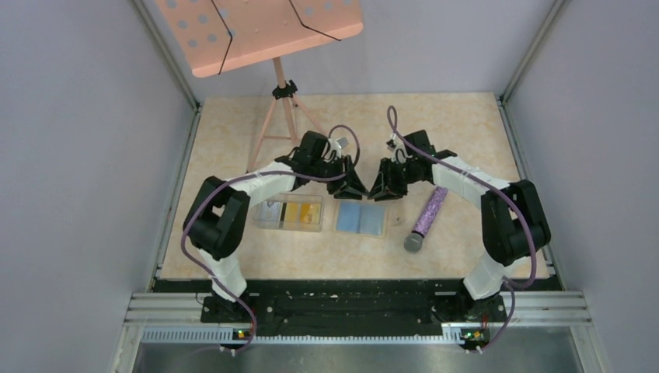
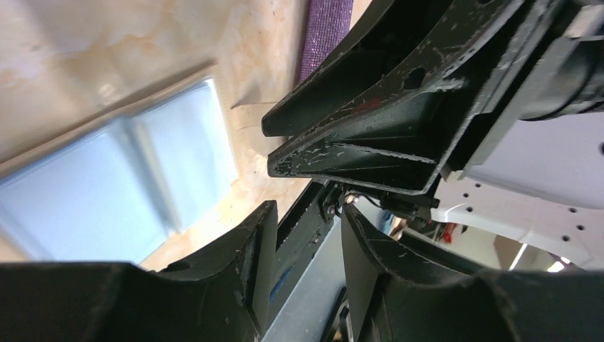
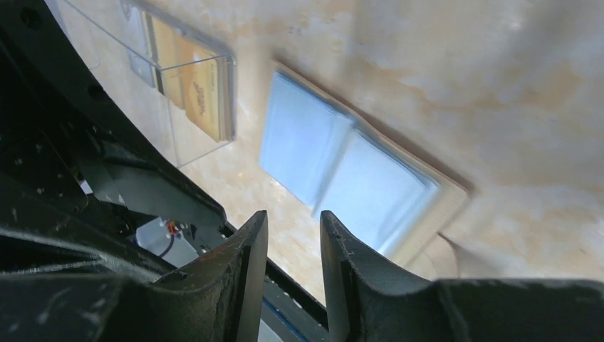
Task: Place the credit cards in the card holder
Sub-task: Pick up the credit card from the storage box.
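Note:
The card holder (image 1: 360, 218) lies open and flat on the table, its light blue inside facing up. It also shows in the left wrist view (image 2: 121, 192) and the right wrist view (image 3: 342, 164). The credit cards (image 1: 301, 213), gold-yellow and orange, lie inside a clear plastic box (image 1: 268, 214) left of the holder; they show in the right wrist view (image 3: 203, 92). My left gripper (image 1: 351, 186) (image 2: 310, 228) hovers just behind the holder's left half, open and empty. My right gripper (image 1: 386, 189) (image 3: 293, 228) hovers just behind its right half, jaws a little apart, empty. The two grippers nearly touch.
A purple glittery cylinder with a grey cap (image 1: 426, 217) lies right of the holder. A pink music stand (image 1: 264, 31) on a tripod (image 1: 280, 116) stands at the back left. Grey walls close in both sides.

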Robot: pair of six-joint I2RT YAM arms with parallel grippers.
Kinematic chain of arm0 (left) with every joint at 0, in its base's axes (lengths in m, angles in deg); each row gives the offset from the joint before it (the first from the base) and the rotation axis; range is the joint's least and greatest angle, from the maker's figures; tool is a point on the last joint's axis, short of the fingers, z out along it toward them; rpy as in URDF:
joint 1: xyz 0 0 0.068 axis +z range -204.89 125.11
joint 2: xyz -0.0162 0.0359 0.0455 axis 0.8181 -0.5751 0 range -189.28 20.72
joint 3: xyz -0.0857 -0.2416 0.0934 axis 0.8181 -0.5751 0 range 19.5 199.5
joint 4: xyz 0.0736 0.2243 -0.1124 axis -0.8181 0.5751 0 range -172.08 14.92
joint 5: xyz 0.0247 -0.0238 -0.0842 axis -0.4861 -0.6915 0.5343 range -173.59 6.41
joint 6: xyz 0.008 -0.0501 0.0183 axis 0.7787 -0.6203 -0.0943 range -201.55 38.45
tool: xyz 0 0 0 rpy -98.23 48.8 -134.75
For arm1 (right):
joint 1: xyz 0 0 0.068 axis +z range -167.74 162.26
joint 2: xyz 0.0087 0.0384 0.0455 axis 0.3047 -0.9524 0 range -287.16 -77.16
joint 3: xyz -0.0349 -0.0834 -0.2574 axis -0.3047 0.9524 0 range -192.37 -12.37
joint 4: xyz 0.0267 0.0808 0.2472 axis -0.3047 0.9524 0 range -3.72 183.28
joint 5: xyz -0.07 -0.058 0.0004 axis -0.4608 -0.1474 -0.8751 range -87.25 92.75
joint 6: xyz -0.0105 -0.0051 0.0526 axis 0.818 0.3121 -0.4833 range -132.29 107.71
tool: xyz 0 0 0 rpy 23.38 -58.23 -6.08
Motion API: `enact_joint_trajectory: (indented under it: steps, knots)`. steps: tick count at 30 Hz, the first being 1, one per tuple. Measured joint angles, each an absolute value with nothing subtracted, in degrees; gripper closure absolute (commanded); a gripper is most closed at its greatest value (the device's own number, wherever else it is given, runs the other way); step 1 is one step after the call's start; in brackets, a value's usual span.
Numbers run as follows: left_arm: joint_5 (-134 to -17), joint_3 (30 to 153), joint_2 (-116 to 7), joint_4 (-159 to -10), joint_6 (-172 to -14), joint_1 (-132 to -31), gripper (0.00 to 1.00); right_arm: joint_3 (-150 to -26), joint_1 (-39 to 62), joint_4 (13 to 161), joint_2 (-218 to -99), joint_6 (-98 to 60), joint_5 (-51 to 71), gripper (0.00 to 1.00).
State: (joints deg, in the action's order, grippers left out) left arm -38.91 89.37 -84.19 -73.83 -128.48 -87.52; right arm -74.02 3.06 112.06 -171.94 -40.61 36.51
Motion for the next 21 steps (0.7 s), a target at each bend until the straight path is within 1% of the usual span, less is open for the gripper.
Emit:
enact_joint_trajectory:
  steps: [4,9,12,16,21]
  knots:
    - [-38.18,81.41,-79.05,-77.26,-130.63,-82.07,0.56,-78.68,7.10,111.88,-176.25,-41.33,37.05,0.62]
    - [-38.25,74.92,-72.97,-75.71,-129.86,-75.25,0.57,-85.21,12.52,111.18,-181.47,-42.60,38.39,0.55]
    - [-39.30,73.69,-69.41,-70.99,-126.10,-71.12,0.57,-88.05,14.92,111.01,-184.03,-43.40,39.61,0.52]
    - [-43.04,73.76,-67.60,-63.07,-118.93,-67.47,0.57,-90.39,17.09,110.70,-186.89,-44.04,40.97,0.52]
    - [-51.19,74.74,-67.73,-50.99,-111.30,-66.53,0.57,-92.03,18.79,110.79,-190.15,-44.61,42.23,0.52]
